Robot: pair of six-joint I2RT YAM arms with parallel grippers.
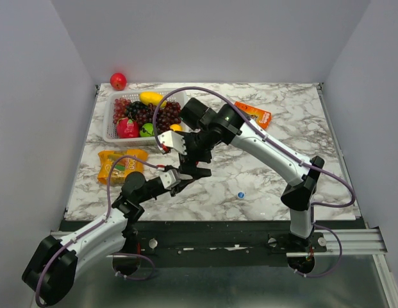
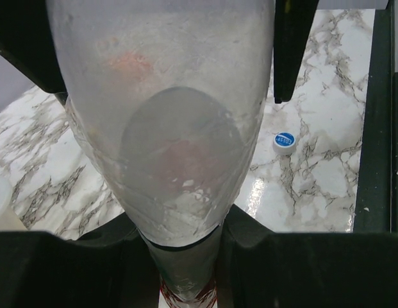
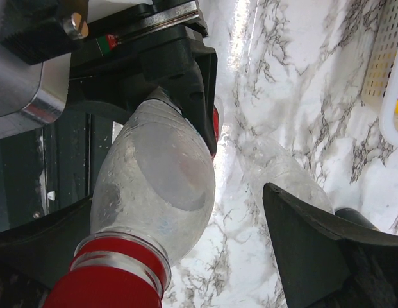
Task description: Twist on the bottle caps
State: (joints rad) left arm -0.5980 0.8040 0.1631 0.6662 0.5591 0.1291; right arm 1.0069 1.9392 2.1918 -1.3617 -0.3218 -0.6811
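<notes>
The left jaws were clamped on the bottle (image 2: 166, 128) near its label, holding it off the counter (image 1: 205, 199) with the neck aimed at the right arm (image 1: 269, 151) — probably so the red cap (image 3: 112, 282) on it could be turned. The right jaws stood open around that cap, one finger well clear of it. The left arm (image 1: 102, 231) reached low and forward; the right arched over and dipped to meet it. The blue cap (image 1: 241, 194) and second bottle (image 3: 282, 173) lay on the counter.
</notes>
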